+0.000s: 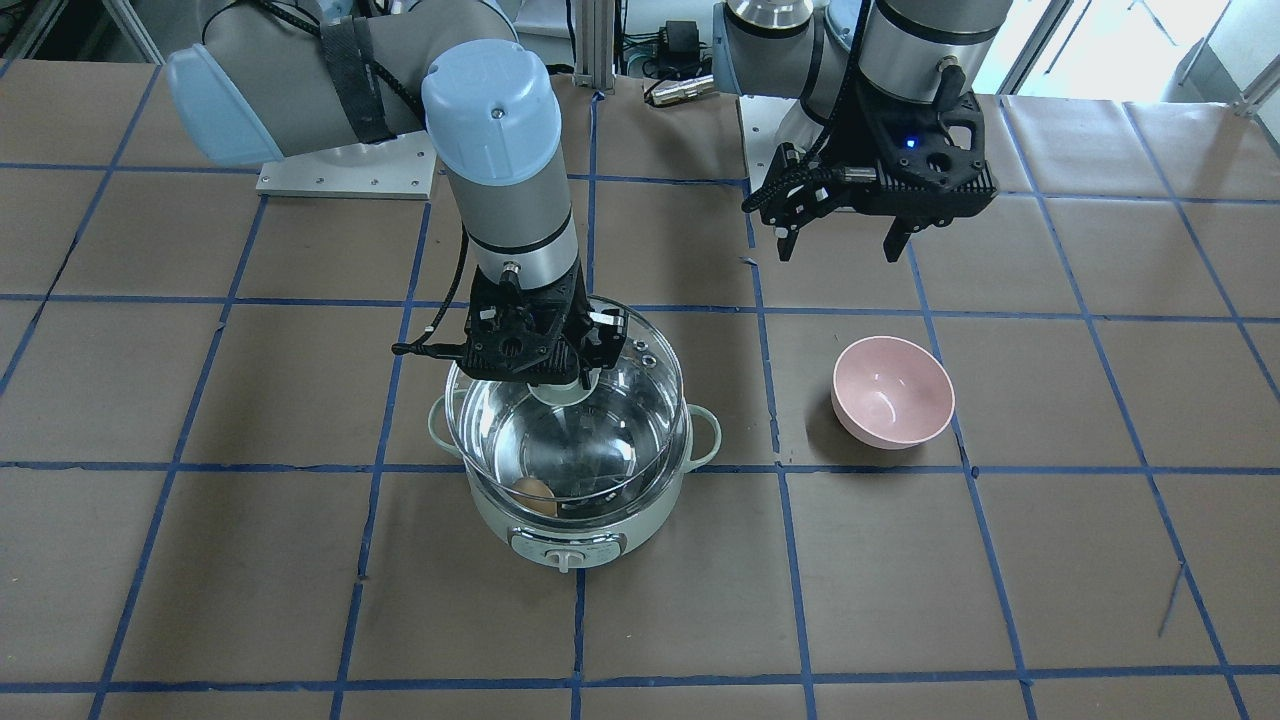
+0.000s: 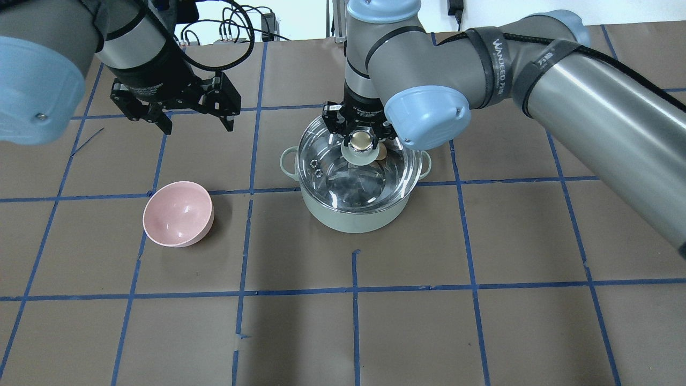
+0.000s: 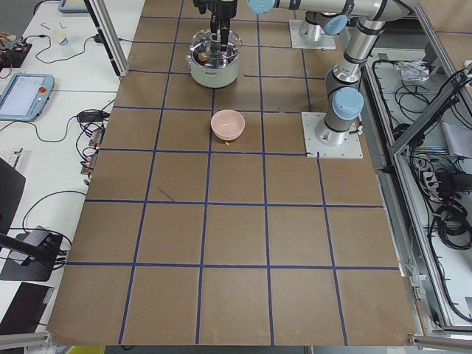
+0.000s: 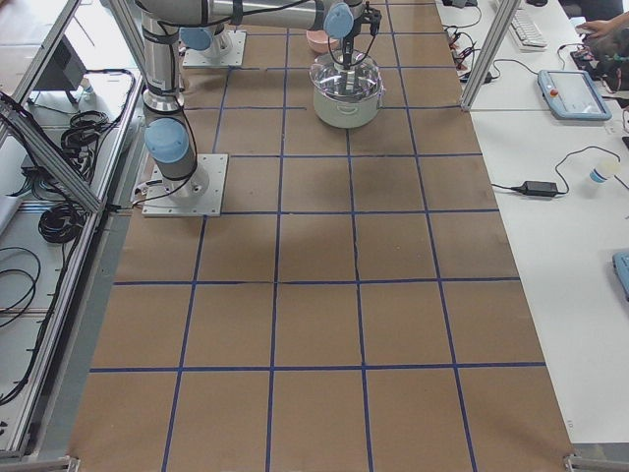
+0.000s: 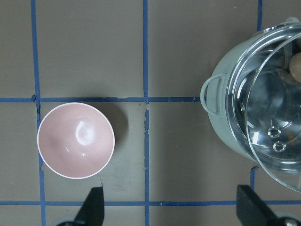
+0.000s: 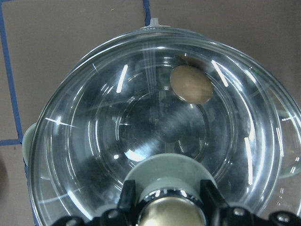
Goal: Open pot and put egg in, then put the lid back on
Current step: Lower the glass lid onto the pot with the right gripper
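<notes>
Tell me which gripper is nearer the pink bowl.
Left. The left gripper hangs open above and just beside the round pink bowl. The right gripper is farther off, clamped on the clear glass lid over the pale mint-green pot.

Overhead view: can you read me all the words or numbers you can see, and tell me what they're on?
"WANJEED": white letters on the black strap round the right arm; the last letters are unsure.
White marks on the second strap: too blurred to read.
Small print above the left end effector and the right end effector: too small to read.
Marks on the front panel of the pot: too small to read.
</notes>
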`<state>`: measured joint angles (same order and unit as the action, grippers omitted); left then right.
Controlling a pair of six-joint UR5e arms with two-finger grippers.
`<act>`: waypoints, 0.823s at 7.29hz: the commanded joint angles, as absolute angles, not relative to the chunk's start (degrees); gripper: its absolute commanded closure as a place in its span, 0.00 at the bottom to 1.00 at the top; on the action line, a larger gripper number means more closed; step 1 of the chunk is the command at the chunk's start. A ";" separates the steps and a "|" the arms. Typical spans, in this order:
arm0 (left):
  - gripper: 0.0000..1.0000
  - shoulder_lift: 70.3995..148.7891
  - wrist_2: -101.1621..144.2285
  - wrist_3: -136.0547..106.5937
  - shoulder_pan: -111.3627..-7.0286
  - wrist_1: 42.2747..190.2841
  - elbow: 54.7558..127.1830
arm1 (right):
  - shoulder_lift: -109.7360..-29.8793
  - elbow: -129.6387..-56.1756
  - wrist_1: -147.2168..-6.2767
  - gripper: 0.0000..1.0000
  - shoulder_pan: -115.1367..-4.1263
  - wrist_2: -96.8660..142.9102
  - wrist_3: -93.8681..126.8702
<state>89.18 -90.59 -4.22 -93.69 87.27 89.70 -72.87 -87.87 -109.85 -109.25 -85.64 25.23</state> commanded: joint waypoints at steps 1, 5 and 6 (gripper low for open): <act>0.00 89.12 -90.53 -4.22 -93.69 87.28 89.56 | -71.29 -87.80 -110.56 0.67 -109.34 -85.34 24.70; 0.00 89.12 -90.35 -4.22 -93.69 87.28 89.47 | -70.31 -87.71 -113.29 0.66 -109.34 -85.34 24.87; 0.00 89.12 -90.35 -4.22 -93.69 87.28 89.47 | -70.14 -87.80 -113.38 0.66 -109.34 -85.34 24.70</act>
<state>89.12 -90.40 -4.22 -93.69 87.28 89.48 -70.29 -87.73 -113.29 -109.33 -85.34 24.86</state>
